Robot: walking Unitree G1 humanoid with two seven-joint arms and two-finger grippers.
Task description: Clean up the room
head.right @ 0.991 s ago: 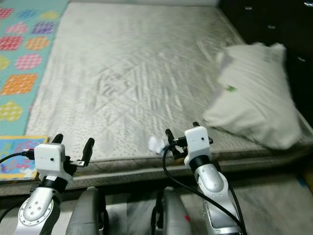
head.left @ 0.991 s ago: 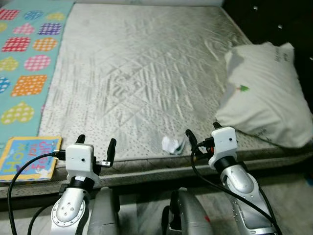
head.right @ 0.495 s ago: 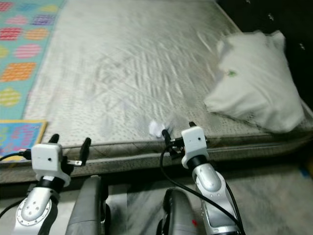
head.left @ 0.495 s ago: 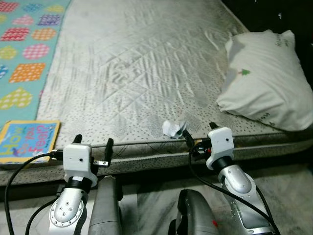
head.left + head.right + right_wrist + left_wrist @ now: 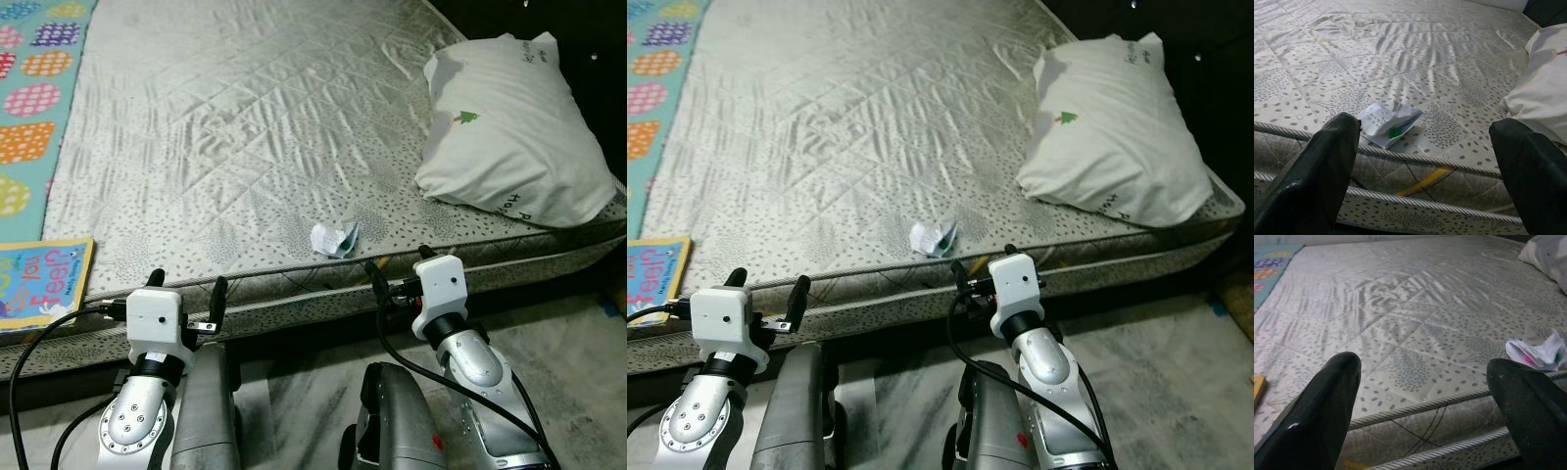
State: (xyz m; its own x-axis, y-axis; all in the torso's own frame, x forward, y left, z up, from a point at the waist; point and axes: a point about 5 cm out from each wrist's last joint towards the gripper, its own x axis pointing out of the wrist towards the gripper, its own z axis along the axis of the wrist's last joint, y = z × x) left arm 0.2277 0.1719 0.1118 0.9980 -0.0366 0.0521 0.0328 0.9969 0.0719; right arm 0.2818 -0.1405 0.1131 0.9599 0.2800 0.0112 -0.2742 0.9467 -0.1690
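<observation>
Right wrist view put my right gripper (image 5: 1422, 176), fingers spread and empty, just short of the mattress (image 5: 245, 127) edge, with the crumpled wrapper (image 5: 1387, 123) lying on the mattress just past that edge, ahead and toward my left finger. My left gripper (image 5: 186, 291), also spread, hung farther from it along the same edge, so I judged the right arm nearer; the wrapper's long axis ran roughly along the edge.

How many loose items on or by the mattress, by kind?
Pillow: 1
Crumpled wrapper: 1
Book: 1
Blanket: 1
Total: 4
</observation>
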